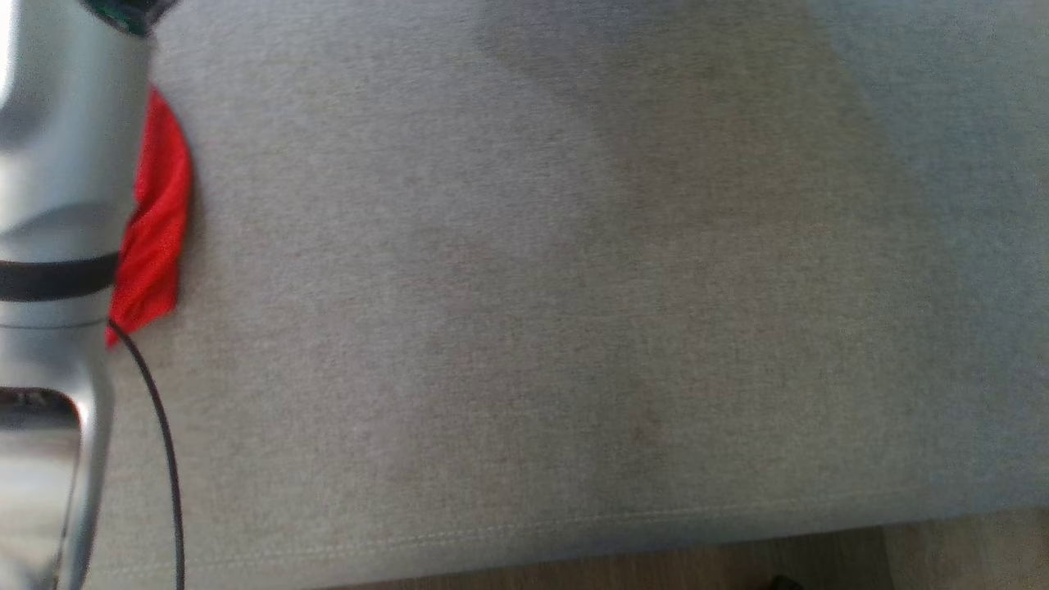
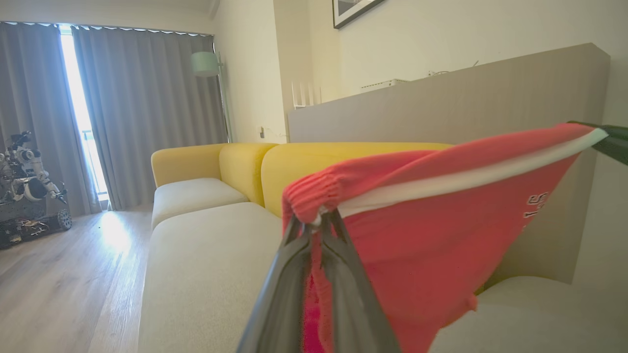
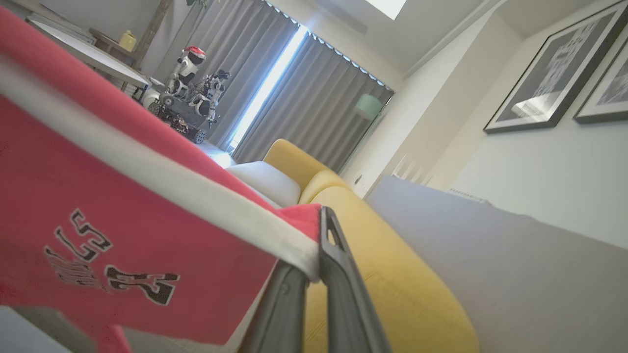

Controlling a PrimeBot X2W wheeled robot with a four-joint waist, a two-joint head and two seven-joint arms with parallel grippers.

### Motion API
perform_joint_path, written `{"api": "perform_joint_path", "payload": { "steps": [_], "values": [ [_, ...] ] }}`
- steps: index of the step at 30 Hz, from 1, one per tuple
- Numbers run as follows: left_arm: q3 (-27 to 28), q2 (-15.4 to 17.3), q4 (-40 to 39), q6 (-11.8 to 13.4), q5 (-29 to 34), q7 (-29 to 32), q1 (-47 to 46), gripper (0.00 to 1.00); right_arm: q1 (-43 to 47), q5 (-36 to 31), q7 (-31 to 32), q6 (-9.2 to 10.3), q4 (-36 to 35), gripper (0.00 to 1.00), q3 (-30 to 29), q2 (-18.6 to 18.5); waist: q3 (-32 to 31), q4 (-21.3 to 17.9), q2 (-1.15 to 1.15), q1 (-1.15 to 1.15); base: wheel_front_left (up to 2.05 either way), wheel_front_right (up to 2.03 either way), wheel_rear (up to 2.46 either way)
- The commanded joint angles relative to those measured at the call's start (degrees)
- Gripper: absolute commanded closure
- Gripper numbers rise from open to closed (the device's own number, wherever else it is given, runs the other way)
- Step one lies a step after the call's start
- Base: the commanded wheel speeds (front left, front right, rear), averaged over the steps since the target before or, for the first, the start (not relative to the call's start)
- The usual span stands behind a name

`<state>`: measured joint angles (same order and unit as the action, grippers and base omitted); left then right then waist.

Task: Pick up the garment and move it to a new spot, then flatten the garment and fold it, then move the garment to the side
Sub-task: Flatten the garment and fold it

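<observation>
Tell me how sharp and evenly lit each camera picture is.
Head view: soft throughout, glare on the forearm, a broad shadow across the cushion. Left wrist view: window blown out, fingers blurred near the lens. Right wrist view: tilted, garment blurred up close, window overexposed too.

Left wrist view: yellow sofa [image 2: 245,166] at centre — grey curtains [image 2: 147,108] at ten o'clock, framed picture [image 2: 351,10] at twelve.

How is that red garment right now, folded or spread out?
Spread out. The garment hangs stretched between the left end effector and right end effector, each pinching one end of its white band.
</observation>
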<state>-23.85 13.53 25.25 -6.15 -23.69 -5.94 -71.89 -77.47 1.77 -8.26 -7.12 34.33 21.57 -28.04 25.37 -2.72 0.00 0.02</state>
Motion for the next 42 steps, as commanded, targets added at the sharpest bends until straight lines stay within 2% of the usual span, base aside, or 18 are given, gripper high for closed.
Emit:
{"api": "perform_joint_path", "payload": {
  "steps": [1, 8, 17, 24, 32, 36, 42],
  "values": [
    [1.27, 2.29, -0.28, -0.13, -0.13, -1.04, -1.76, 1.00, 1.02, -0.33, -1.00, -0.36, 0.22, 1.00, -0.61, 0.10, 0.23, 0.67, 0.00, -0.02, 0.00, 0.00, 0.00],
    [-4.98, 0.99, 5.65, -1.08, -1.35, -3.00, 5.75, 1.00, 9.27, 2.26, -1.94, -0.36, 8.24, 1.00, 4.84, 2.08, -0.60, 1.90, 0.00, -0.02, 0.00, 0.00, 0.00],
    [-16.70, 2.74, 9.07, -1.32, -5.81, -3.89, 20.41, 1.00, 20.76, 11.26, 2.30, -0.36, 14.47, 1.00, 19.56, 0.53, -4.93, 2.89, 0.00, -0.02, 0.00, 0.00, 0.00],
    [-24.14, 6.18, 8.74, -1.33, -9.88, -3.31, 27.93, 1.00, 24.78, 21.39, 7.04, -0.36, 11.68, 1.00, 31.07, -4.96, -9.63, 3.23, 0.00, -0.02, 0.00, 0.00, 0.00],
    [-28.95, 8.61, 6.72, -1.33, -12.93, -2.61, 32.09, 1.00, 27.41, 31.35, 12.06, -0.36, 4.24, 1.00, 44.51, -13.15, -13.43, 3.53, 0.00, -0.02, 0.00, 0.00, 0.00],
    [-30.55, 9.78, 5.01, -1.34, -13.18, -2.42, 34.61, 1.00, 28.43, 36.59, 14.54, -0.36, 0.47, 1.00, 49.13, -17.39, -15.55, 3.59, 0.00, -0.02, 0.00, 0.00, 0.00],
    [-31.35, 11.67, 1.74, -0.84, -13.78, -1.58, 37.62, 1.00, 30.20, 38.75, 17.16, -0.36, -3.20, 1.00, 50.98, -21.07, -17.80, 3.53, 0.00, -0.02, 0.00, 0.00, 0.00]
  ]
}}
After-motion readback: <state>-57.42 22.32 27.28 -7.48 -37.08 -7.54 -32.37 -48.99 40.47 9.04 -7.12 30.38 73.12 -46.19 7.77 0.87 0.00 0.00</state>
